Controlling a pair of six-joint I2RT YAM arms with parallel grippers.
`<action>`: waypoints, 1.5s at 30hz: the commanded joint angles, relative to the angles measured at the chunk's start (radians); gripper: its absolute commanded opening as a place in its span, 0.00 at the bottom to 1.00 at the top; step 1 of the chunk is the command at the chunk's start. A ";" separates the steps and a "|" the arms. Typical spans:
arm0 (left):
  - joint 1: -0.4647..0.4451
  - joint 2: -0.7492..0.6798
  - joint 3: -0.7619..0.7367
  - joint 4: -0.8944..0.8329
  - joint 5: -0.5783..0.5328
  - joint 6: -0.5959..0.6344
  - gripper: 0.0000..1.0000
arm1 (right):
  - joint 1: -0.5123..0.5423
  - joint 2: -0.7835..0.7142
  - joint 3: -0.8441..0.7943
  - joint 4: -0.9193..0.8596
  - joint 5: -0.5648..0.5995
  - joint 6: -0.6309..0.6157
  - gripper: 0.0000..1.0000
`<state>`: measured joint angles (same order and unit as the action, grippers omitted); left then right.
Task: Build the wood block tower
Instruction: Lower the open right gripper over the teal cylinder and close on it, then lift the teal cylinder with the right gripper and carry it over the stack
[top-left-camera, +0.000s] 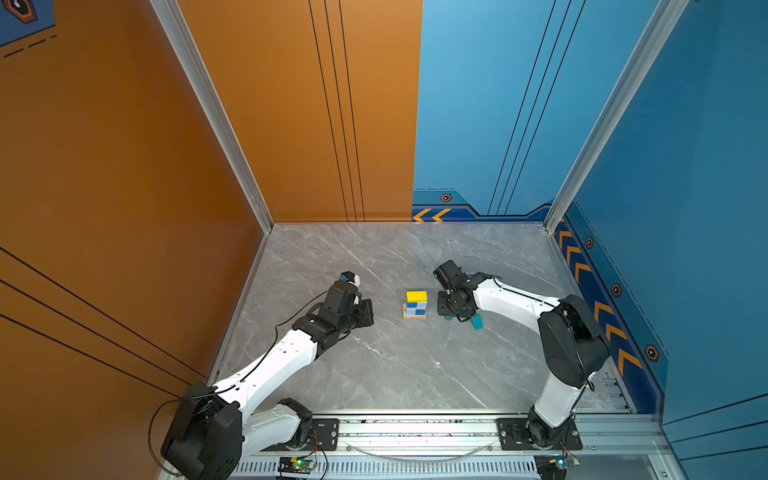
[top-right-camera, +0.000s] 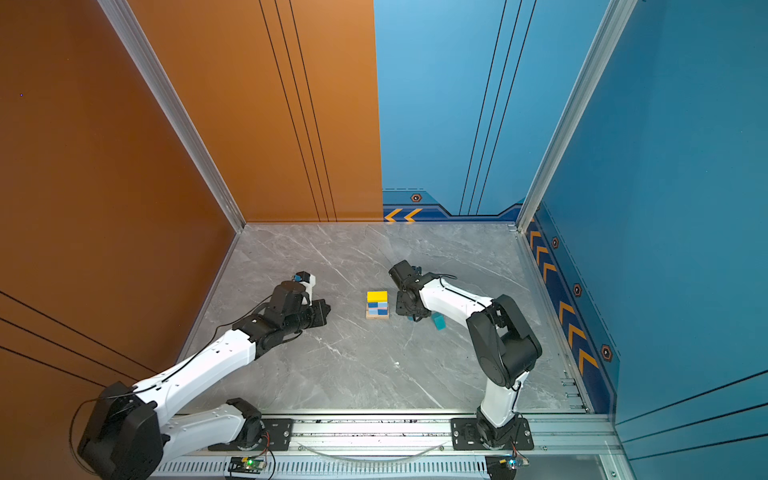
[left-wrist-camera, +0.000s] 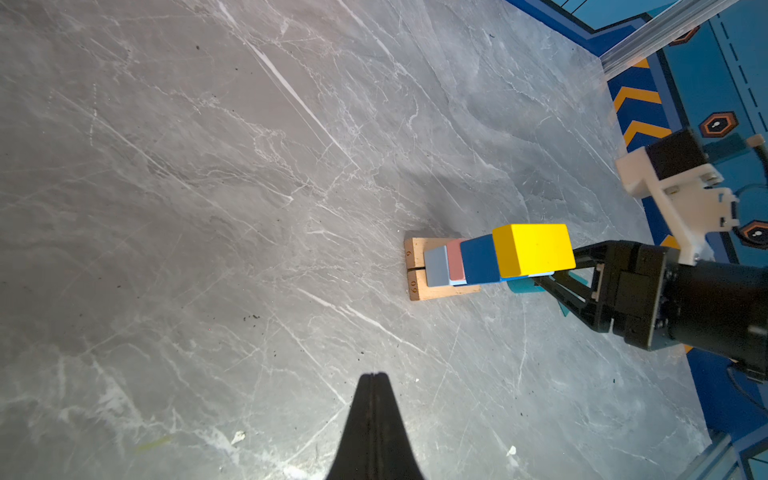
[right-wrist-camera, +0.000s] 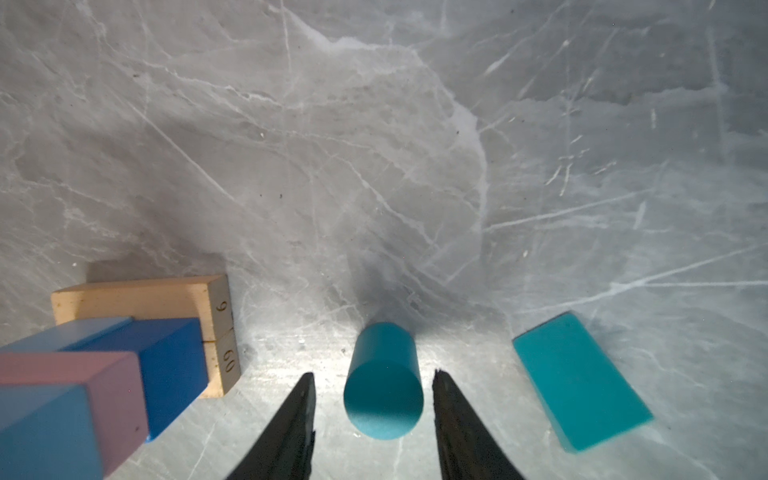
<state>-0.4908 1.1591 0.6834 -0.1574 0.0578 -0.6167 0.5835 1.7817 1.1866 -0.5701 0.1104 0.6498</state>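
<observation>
The tower (top-left-camera: 415, 306) (top-right-camera: 377, 306) stands mid-table: two tan planks (right-wrist-camera: 141, 297) at the base, light and dark blue cubes with a pink slab (right-wrist-camera: 70, 374) among them, and a yellow bar (left-wrist-camera: 534, 249) on top. To its right a teal cylinder (right-wrist-camera: 384, 382) stands upright between the fingers of my right gripper (right-wrist-camera: 372, 374), which is open, with a gap on each side. A teal prism (right-wrist-camera: 579, 380) (top-left-camera: 477, 321) lies on the table just beyond. Left of the tower, my left gripper (left-wrist-camera: 374, 376) is shut and holds nothing.
The grey marble table (top-left-camera: 395, 365) is walled in orange on the left, orange and blue at the back, and blue on the right. An aluminium rail (top-left-camera: 415, 428) with both arm bases runs along the front edge.
</observation>
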 joint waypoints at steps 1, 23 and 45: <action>0.009 0.007 0.032 -0.017 0.013 0.018 0.00 | 0.006 0.023 0.025 -0.048 0.035 -0.018 0.48; 0.008 0.012 0.035 -0.021 0.016 0.018 0.00 | 0.000 0.060 0.033 -0.045 0.031 -0.016 0.32; 0.020 -0.017 0.023 -0.023 0.017 0.050 0.00 | 0.033 -0.046 0.254 -0.311 0.073 -0.104 0.25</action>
<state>-0.4866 1.1648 0.6849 -0.1585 0.0628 -0.5903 0.6006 1.7847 1.3842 -0.7757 0.1387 0.5781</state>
